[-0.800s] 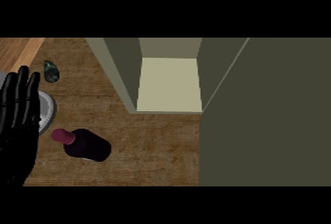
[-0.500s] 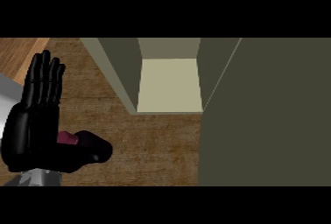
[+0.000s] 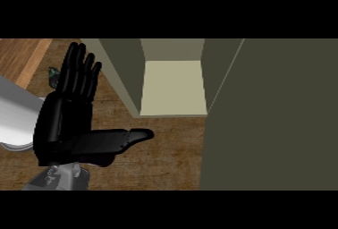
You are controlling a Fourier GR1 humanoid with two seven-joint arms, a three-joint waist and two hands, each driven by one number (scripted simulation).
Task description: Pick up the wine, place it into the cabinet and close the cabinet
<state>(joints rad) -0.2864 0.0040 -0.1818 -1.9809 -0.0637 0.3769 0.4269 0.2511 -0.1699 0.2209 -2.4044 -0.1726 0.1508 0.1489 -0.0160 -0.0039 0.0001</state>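
My left hand (image 3: 69,120) fills the left of the head view, fingers straight up and thumb stretched out to the right over the wooden counter (image 3: 165,152). It is open. The wine bottle shows only a dark bit below the thumb; the palm and thumb cover the rest. The cabinet (image 3: 175,87) stands open just right of the fingers, with a pale inner floor and olive walls. Its dark olive door (image 3: 277,116) swings out toward me along the right side. My right hand is out of sight.
A grey-white rounded object (image 3: 13,118) lies at the left edge, partly behind my hand. A small teal item (image 3: 51,77) peeks out beside the fingers. The cabinet's left wall (image 3: 122,71) stands close to the fingertips.
My left hand has moved right and inward over the bottle, which lay in plain sight on the counter before and is now mostly hidden. The thumb has spread out to the right.
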